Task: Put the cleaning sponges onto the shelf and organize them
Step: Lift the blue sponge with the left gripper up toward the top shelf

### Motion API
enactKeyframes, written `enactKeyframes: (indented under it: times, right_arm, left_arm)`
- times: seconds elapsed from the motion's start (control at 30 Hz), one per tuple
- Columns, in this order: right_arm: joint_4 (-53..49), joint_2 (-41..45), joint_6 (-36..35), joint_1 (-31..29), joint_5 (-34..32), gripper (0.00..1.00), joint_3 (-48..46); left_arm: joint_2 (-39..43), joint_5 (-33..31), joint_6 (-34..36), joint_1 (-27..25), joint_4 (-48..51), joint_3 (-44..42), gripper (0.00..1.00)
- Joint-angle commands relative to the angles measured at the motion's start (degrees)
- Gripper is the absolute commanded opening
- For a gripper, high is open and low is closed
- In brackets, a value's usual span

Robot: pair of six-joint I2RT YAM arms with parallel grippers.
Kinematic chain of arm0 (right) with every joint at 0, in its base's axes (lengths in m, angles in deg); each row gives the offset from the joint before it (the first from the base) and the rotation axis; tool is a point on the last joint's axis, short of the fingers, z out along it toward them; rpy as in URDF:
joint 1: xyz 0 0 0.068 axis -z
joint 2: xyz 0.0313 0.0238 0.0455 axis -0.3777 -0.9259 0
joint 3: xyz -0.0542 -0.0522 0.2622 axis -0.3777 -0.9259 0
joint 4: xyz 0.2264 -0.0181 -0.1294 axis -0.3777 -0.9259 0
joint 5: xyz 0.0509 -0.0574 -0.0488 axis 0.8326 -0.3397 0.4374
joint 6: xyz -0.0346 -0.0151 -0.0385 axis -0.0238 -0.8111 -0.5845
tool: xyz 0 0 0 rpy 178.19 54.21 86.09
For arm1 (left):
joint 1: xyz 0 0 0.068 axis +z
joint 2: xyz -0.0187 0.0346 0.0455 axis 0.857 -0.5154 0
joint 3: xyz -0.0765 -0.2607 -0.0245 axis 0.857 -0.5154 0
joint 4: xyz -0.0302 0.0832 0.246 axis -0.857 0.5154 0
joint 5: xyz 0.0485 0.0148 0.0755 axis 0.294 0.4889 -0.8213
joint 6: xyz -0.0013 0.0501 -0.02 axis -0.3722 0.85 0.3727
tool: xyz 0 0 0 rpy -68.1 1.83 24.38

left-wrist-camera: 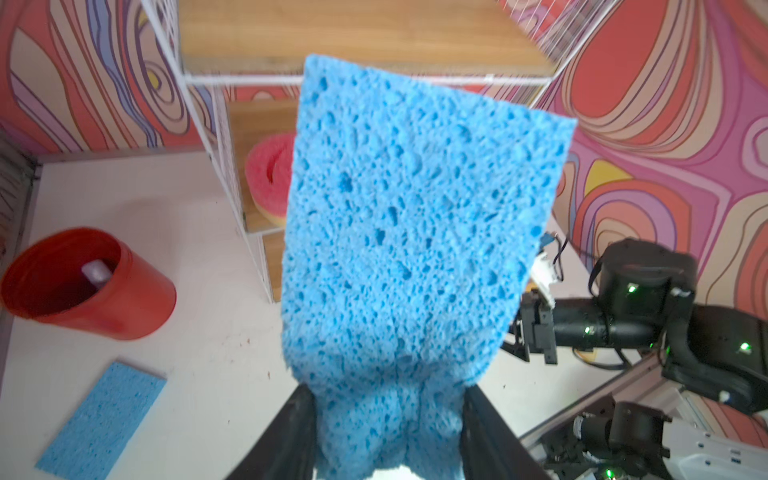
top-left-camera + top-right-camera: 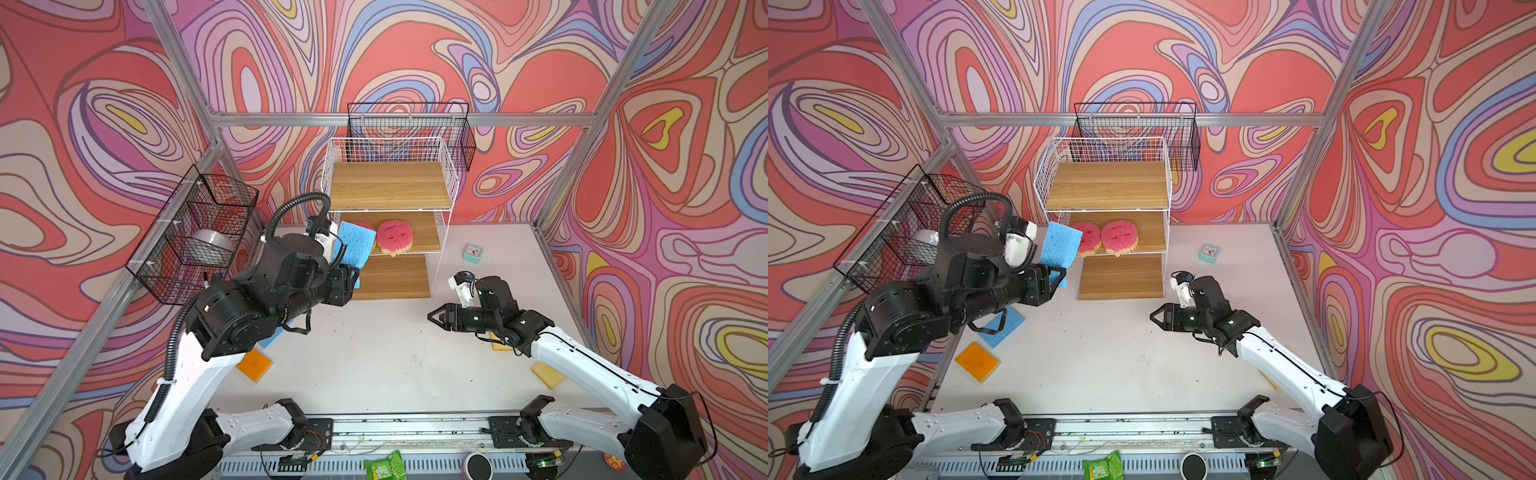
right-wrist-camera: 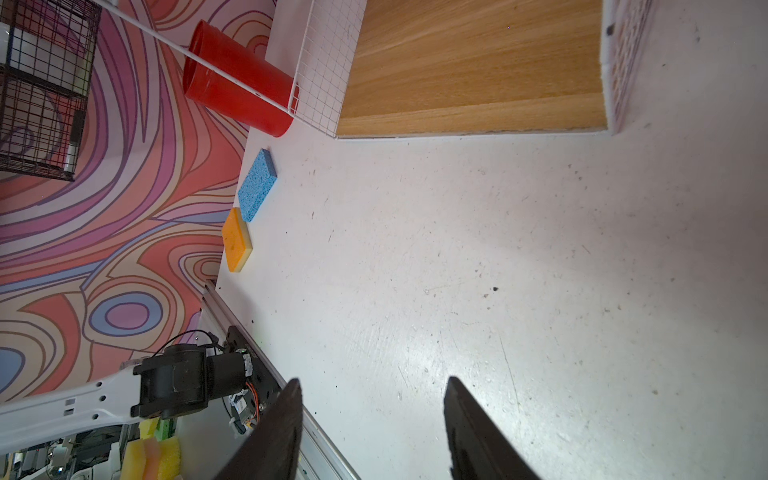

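Two round pink sponges [image 2: 1119, 237] lie on the middle board of the shelf [image 2: 1106, 187]; the top and bottom boards are bare. The left fingers [image 1: 291, 436] are clamped on a blue sponge [image 1: 415, 228], held upright just left of the shelf. The right fingers [image 3: 274, 436] stand apart, empty, over the surface [image 2: 1121, 353]. Outstanding: a second blue sponge [image 2: 1000, 328] and an orange sponge [image 2: 977, 360] at near left, and yellow sponges [image 2: 548, 374] by the right arm, partly hidden. Judged under half done.

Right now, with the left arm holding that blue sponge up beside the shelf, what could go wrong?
1. The left fingers pinch only one end of the blue sponge, so its free end may snag the shelf's wire frame.
2. Both pink sponges sit at the middle board's front edge; sliding the blue one in could knock them off.
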Motion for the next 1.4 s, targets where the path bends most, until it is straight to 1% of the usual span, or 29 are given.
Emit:
enactKeyframes:
  times: [0.0, 0.07, 0.13, 0.23, 0.33, 0.47, 0.6, 0.67, 0.77, 0.97, 1.07, 1.17, 1.37]
  right_arm:
    - [-0.4, 0.8, -0.8, 0.1, -0.3, 0.56, 1.2]
    - [-0.4, 1.0, -0.8, 0.1, -0.3, 0.56, 1.2]
    - [-0.3, 1.1, -0.7, 0.1, -0.4, 0.56, 1.1]
    - [-0.2, 1.4, -0.6, 0.1, -0.6, 0.56, 0.6]
    - [0.5, 1.5, -0.2, 0.1, -0.4, 0.56, -0.3]
    - [0.2, 0.9, -0.5, 0.1, 0.0, 0.56, -0.5]
    - [-0.4, 1.1, -0.7, 0.1, 0.0, 0.56, -0.6]
    - [-0.7, 1.3, -0.7, 0.1, 0.0, 0.56, -0.7]
    - [-0.8, 1.4, -0.6, 0.1, 0.0, 0.56, -1.2]
    - [-0.9, 0.7, -0.7, 0.1, -0.1, 0.56, -1.2]
    - [-1.4, 0.1, -0.8, 0.1, 0.0, 0.56, -0.8]
    - [-1.9, -0.1, -1.1, 0.0, -0.2, 0.56, -0.5]
    - [-3.2, -0.6, -1.8, 0.1, -0.7, 0.56, 0.3]
  left_arm:
    - [-7.0, -2.3, 5.2, -0.3, 7.8, 10.9, 0.53]
    - [-12.4, -2.7, 7.1, -0.3, 11.1, 20.1, 0.53]
    - [-16.9, -3.5, 8.5, -0.3, 13.0, 27.0, 0.53]
    - [-18.9, -5.5, 9.8, -0.3, 10.7, 29.2, 0.54]
    - [-21.5, -9.1, 10.4, -0.2, 10.1, 32.9, 0.55]
    - [-22.6, -13.5, 11.9, -0.2, 4.8, 32.0, 0.55]
    - [-23.7, -15.0, 13.3, 0.4, 1.1, 32.5, 0.55]
    - [-24.2, -13.9, 13.0, 2.4, -0.1, 32.6, 0.55]
    - [-25.1, -8.2, 11.1, 6.8, -1.0, 32.7, 0.55]
    - [-29.6, -5.9, 10.9, 9.9, -1.0, 37.0, 0.54]
    - [-31.3, -5.7, 11.3, 10.2, -2.3, 38.0, 0.54]
    - [-32.1, -7.1, 11.8, 10.5, -3.6, 37.9, 0.54]
    - [-33.2, -7.9, 11.8, 12.7, -4.3, 37.8, 0.54]
